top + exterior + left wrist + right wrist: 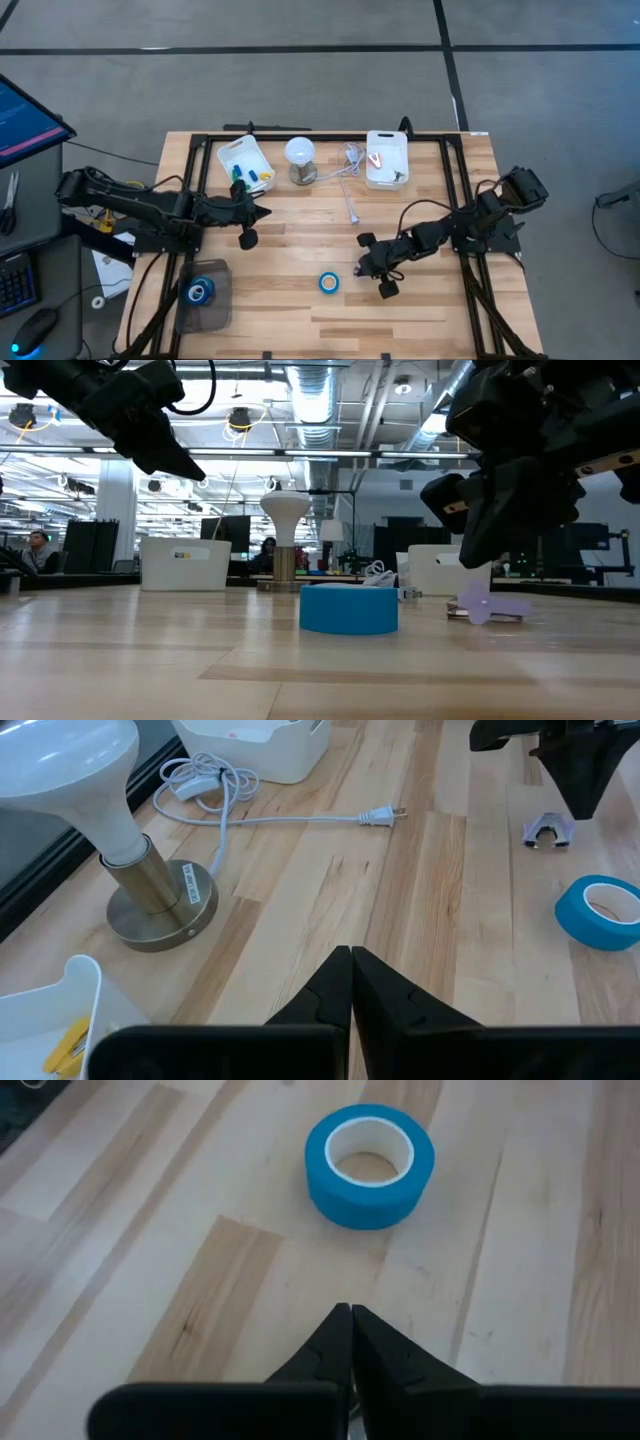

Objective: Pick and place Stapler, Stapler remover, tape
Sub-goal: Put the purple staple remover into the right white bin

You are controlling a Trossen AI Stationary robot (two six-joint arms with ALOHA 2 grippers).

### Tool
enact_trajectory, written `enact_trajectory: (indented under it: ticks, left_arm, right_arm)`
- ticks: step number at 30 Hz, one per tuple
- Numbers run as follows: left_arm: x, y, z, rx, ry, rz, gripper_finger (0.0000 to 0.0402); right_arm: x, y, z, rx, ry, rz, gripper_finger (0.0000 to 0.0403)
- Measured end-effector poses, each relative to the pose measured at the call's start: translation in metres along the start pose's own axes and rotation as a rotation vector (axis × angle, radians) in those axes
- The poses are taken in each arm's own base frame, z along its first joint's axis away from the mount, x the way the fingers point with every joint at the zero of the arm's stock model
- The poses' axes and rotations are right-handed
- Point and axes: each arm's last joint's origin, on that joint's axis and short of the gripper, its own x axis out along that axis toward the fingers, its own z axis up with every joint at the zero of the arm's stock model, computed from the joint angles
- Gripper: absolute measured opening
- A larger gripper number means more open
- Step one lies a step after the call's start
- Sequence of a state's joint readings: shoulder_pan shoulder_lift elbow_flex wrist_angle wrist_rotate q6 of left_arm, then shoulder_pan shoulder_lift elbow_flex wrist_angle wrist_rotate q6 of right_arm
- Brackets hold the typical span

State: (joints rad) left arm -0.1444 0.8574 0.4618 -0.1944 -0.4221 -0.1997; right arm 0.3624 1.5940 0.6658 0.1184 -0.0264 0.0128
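Right tool (351,1312) sits low over the centre of the desk (300,300), fingers pinched fully together with nothing between them. A blue tape roll (369,1164) lies flat on the wood just ahead of its tips, apart from them and untouched. Judgement: a closure on air; the roll is not yet gripped.

A small lilac stapler remover (487,606) rests on the desk under the right arm's wrist, just beside that roll. In the left wrist view it shows beneath the right tool's dark tip, not in contact as far as I can tell.

Left tool (351,958) is also shut and empty, held above the desk on the left side near a white bin (245,163) that holds small coloured items. It appears to be waiting.

A second blue tape roll (198,291) lies inside a clear container (215,310) at the front-left corner. Judgement: this is the drop point, so one roll looks placed.

Other items: a gold-based lamp (301,160) at the back centre, its white cord (280,817) trailing unplugged across the wood, and a second white bin (386,145) at the back right. No stapler identifiable with certainty.

Next move calls for reopening the right tool before it straddles the stapler remover.
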Motion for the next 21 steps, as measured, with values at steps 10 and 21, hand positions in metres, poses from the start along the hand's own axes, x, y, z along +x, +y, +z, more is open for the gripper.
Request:
enact_trajectory:
  ticks: [10,21]
  left_arm:
    - [0.0,0.0,0.0,0.001,0.0,0.0,0.0002]
    - [0.0,0.0,0.0,0.0,0.0,0.0,0.0002]
  right_arm:
    - [0.0,-0.0017,-0.0019,0.048,0.017,-0.005,0.0038]
    - [-0.0002,-0.0034,-0.0065,0.13,0.064,-0.011,0.0086]
